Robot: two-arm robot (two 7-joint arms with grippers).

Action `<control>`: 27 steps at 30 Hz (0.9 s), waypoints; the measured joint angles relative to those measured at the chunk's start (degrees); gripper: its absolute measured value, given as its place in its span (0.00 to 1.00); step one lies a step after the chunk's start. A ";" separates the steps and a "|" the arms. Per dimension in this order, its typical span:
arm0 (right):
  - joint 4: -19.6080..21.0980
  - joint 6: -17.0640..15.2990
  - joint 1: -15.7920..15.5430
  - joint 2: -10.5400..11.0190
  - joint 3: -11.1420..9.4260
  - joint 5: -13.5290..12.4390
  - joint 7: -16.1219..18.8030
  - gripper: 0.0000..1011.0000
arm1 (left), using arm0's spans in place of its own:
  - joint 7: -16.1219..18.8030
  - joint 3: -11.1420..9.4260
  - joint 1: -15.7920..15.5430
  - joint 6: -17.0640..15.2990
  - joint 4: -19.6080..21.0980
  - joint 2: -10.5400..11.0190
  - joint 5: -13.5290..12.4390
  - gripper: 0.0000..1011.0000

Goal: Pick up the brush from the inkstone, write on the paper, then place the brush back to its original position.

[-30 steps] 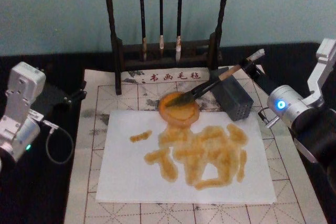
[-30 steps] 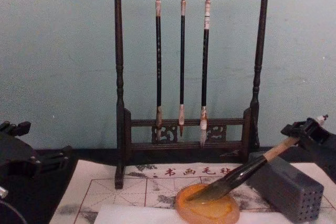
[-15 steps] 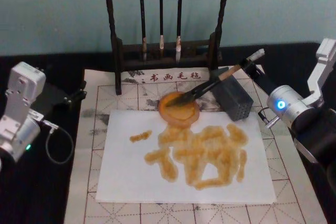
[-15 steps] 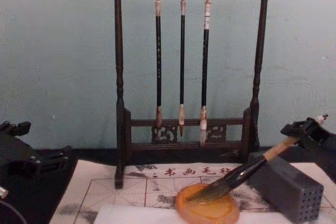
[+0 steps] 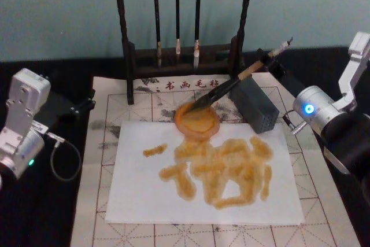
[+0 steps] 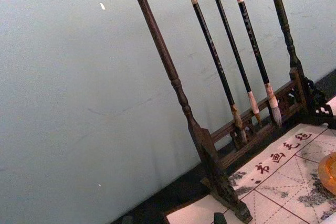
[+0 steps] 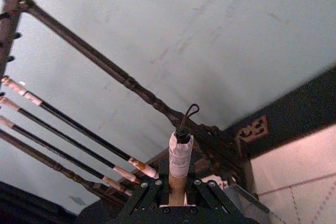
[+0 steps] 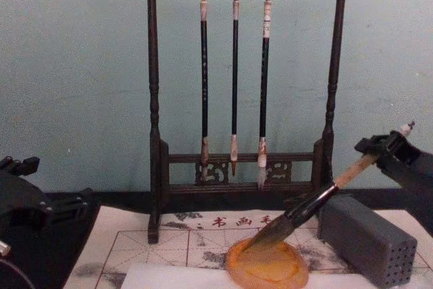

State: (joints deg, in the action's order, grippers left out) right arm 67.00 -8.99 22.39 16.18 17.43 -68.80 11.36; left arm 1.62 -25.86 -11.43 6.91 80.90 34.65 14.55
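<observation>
The right hand [image 5: 267,61], in the upper right of the head view, is clamped on the tan upper handle of the brush [image 5: 231,86] just below its whitish looped cap; the right wrist view shows a finger on either side of the handle. The brush slants down to the left. Its dark tip is at the far edge of the inkstone [image 5: 197,123] at frame centre, and contact cannot be confirmed. In the chest view the handle passes above the grey block [image 8: 369,236], clear of it. The paper [image 5: 139,192], just in front of the inkstone, bears amber strokes. It lies on a gridded mat [image 5: 104,125] printed with red characters [image 5: 184,84], legible as 书画毛. Behind stands a dark rack [image 5: 123,27] hung with three thin brushes [image 8: 235,86]. The left hand [image 5: 81,106] is parked at the left edge over the tabletop [image 5: 58,212]; it is wide open.
</observation>
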 joint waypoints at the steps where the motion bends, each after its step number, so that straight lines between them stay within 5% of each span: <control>1: 0.23 0.41 0.13 0.34 0.46 0.37 0.37 0.19 | 0.00 0.00 0.00 0.00 0.00 0.00 0.00 0.99; 15: 1.01 3.79 1.70 3.14 4.38 7.80 5.34 0.19 | 0.00 0.00 0.00 0.00 0.00 0.00 0.00 0.99; 27: -1.86 5.30 2.96 1.59 4.03 11.33 6.02 0.19 | 0.00 0.00 0.00 0.00 0.00 0.00 0.00 0.99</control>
State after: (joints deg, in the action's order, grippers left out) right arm 65.14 -3.70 25.35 17.77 21.46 -57.46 17.37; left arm 1.62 -25.86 -11.43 6.91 80.90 34.65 14.55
